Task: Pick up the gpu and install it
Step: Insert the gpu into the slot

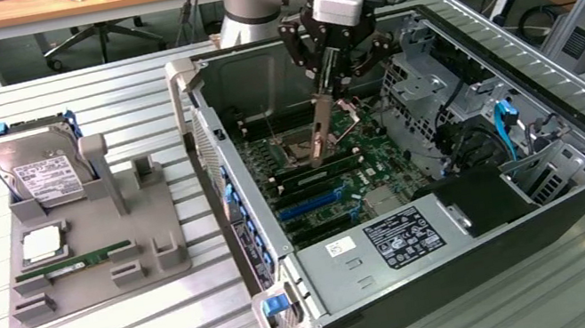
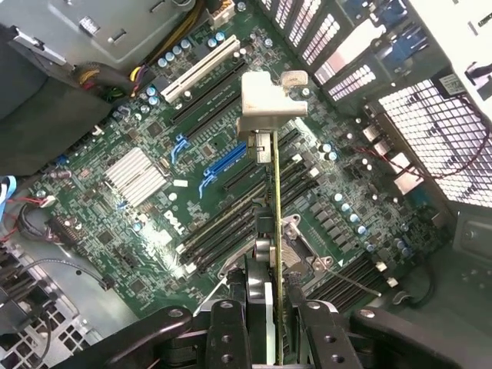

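**Exterior view.** The black two-fingered gripper [image 1: 331,56] is pinching the upper end of the gpu [image 1: 322,127], a thin dark circuit card with a silvery metal edge, seen edge-on. The card hangs nearly upright, slightly tilted, inside the open dark metal computer case [image 1: 503,262], over the green motherboard [image 1: 309,188]. Whether its lower end touches the board cannot be told. Outside the case, just beside its side wall, a grey moulded fixture [image 1: 149,234] carries a boxy silver hard drive with a white label [image 1: 39,173] and a narrow green memory stick [image 1: 75,261].

**Wrist view.** The gripper [image 2: 275,311] is clamped on the gpu [image 2: 275,207] from both sides. Inside the case, the card's pale metal bracket [image 2: 270,104] sits at its far end. It lies above the long black slots of the motherboard [image 2: 100,207], well apart from the silver finned heatsink [image 2: 134,177].
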`<control>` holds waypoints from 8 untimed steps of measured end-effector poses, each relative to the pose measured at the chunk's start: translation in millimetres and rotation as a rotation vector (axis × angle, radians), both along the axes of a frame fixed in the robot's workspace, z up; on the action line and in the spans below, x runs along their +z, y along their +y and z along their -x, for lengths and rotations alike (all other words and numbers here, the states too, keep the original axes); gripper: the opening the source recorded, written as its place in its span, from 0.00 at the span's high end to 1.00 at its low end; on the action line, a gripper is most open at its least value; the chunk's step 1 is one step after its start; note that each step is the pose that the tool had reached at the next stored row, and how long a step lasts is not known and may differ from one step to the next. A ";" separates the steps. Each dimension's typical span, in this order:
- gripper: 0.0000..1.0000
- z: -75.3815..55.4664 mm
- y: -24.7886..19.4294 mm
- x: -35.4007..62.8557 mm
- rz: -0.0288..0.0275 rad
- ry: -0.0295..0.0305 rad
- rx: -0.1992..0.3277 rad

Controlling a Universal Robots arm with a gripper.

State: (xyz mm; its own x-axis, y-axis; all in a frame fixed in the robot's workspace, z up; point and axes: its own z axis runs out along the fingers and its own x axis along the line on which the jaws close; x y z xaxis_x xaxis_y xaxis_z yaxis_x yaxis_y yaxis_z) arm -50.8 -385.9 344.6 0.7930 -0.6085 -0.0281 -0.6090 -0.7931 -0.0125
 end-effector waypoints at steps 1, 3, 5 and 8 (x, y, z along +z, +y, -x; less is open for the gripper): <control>0.70 0.0 0.0 0.0 0.0000 0.0000 0.007; 0.70 0.0 0.0 -0.1 0.0000 0.0000 0.028; 0.70 0.0 0.0 -0.1 0.0000 0.0000 0.045; 0.70 0.0 0.0 -0.1 0.0000 0.0000 0.069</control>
State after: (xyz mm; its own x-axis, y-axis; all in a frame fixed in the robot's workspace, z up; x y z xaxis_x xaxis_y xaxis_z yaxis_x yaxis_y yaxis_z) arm -50.8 -386.0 344.5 0.8331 -0.5524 -0.0281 -0.5529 -0.8332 -0.0125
